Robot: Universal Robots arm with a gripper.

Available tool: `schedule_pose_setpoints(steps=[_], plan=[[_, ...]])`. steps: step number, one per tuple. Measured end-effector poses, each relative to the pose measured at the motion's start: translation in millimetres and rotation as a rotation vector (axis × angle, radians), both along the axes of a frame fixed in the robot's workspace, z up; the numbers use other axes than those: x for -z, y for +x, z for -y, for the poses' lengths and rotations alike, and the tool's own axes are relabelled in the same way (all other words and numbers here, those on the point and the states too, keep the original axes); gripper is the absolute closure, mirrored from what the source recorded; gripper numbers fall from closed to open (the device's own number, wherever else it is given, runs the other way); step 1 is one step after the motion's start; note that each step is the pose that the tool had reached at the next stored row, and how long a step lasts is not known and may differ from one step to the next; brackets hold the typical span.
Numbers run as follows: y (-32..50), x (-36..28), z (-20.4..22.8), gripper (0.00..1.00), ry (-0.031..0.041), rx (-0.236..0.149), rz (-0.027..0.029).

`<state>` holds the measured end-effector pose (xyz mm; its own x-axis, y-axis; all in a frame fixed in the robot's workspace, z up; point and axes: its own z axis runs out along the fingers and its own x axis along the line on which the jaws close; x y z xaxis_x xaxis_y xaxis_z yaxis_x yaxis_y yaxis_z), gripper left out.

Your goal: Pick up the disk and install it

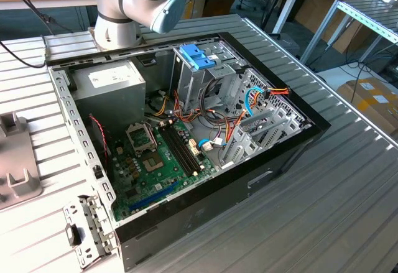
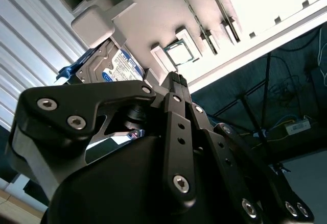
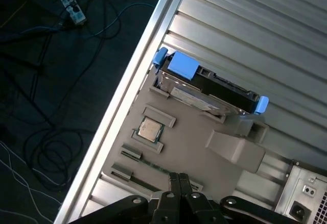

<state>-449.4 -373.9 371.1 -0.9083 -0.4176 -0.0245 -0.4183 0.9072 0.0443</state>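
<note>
Disk (image 3: 204, 83): stands on edge at the far side of the grey plate (image 3: 189, 132), with its long axis crosswise to the line from the gripper (image 3: 179, 179). Gripper: jaws together, empty, well apart from the disk. Plate: at the exterior view's left edge.

The ribbed metal table (image 1: 348, 180) carries the open computer case (image 1: 249, 181) and a grey fixture plate (image 3: 194, 132).

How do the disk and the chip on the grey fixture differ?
The disk is far larger than the chip. The disk stands on edge; the chip lies flat in a recess. The disk has blue rails; the chip has none. Both sit on the grey fixture.
</note>
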Motion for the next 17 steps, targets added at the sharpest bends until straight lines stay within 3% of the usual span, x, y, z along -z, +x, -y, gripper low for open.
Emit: schedule_pose_setpoints(steps=[17], plan=[[0.0,0.0,0.0,0.89,0.0,-0.06,0.0]])
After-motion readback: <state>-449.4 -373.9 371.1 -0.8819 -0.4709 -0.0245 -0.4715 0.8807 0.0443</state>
